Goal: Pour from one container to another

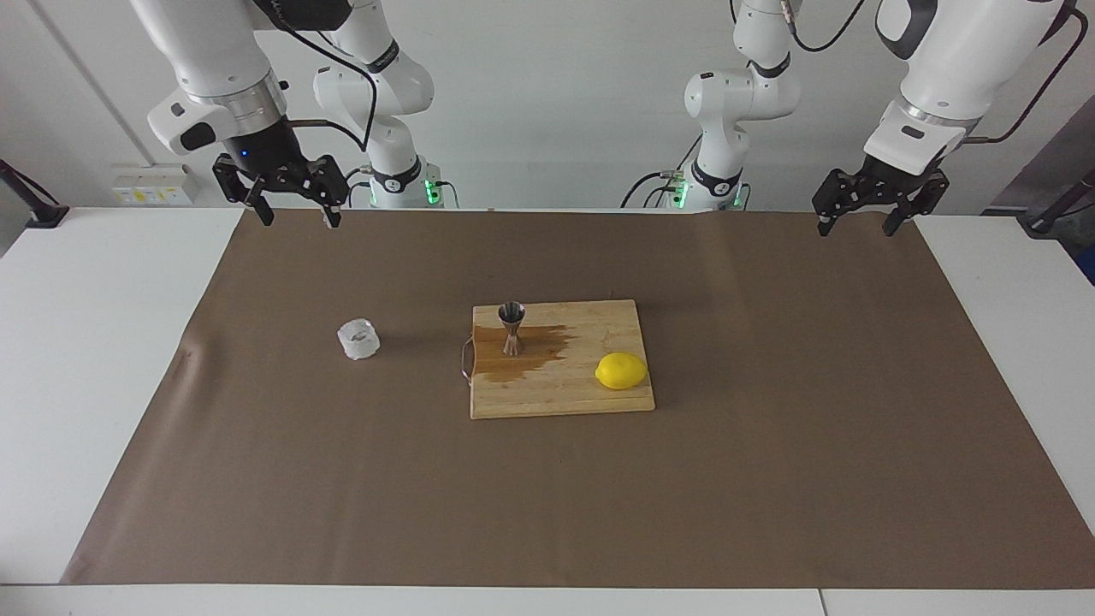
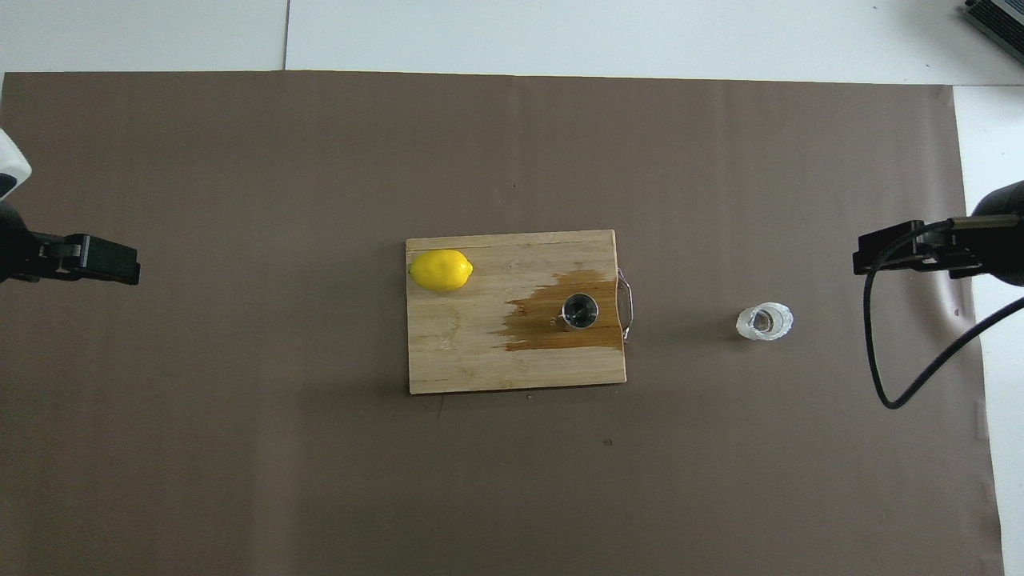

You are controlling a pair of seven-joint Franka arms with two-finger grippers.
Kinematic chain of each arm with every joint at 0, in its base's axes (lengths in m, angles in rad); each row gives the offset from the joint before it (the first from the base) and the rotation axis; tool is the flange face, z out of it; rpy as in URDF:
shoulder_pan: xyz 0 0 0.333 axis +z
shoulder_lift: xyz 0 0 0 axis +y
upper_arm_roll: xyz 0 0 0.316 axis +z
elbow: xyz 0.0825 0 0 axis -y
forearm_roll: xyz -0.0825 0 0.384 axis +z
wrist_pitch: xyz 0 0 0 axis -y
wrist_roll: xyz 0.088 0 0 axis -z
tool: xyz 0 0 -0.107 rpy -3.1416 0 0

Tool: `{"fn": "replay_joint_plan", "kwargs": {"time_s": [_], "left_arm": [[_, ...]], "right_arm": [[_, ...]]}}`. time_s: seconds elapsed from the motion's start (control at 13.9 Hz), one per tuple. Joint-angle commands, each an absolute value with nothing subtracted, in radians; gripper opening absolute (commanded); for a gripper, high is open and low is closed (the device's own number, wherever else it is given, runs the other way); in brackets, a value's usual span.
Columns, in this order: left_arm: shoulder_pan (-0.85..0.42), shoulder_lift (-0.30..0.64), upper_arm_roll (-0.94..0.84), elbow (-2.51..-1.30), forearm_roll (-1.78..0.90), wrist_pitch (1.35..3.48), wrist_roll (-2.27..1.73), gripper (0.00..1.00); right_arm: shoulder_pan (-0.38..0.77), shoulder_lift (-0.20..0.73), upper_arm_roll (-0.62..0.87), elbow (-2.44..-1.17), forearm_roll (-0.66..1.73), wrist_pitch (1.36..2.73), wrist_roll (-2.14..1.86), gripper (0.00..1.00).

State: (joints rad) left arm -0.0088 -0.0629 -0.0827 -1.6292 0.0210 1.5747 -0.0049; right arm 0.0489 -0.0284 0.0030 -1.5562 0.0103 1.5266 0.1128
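The clear glass tumbler (image 1: 358, 339) (image 2: 764, 322) stands upright on the brown mat, beside the cutting board toward the right arm's end of the table. The steel jigger (image 1: 511, 328) (image 2: 581, 311) stands upright on the wooden cutting board (image 1: 556, 389) (image 2: 464, 352), in a dark wet stain. My right gripper (image 1: 298, 214) (image 2: 888, 252) is open and empty, raised over the mat, near the tumbler. My left gripper (image 1: 858, 224) (image 2: 104, 260) is open and empty, raised over the mat at its own end, and waits.
A yellow lemon (image 1: 621, 371) (image 2: 441, 270) lies on the board toward the left arm's end. A metal handle (image 1: 464, 359) (image 2: 626, 308) sticks out of the board's edge facing the tumbler. The brown mat (image 1: 770, 479) covers most of the white table.
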Motion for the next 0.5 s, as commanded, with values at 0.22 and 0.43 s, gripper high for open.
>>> {"fn": "replay_joint_plan", "kwargs": {"time_s": [0.22,0.43], "left_arm": [[-0.008,-0.092,-0.078,-1.661,0.012,1.583,0.006,1.00],[-0.008,-0.092,-0.078,-1.661,0.012,1.583,0.006,1.00]], "right_arm": [[0.061,-0.020,-0.009,-1.534,-0.017,1.505,0.213,1.00],[0.061,-0.021,-0.009,-1.534,-0.012,1.508,0.213,1.00]]}}
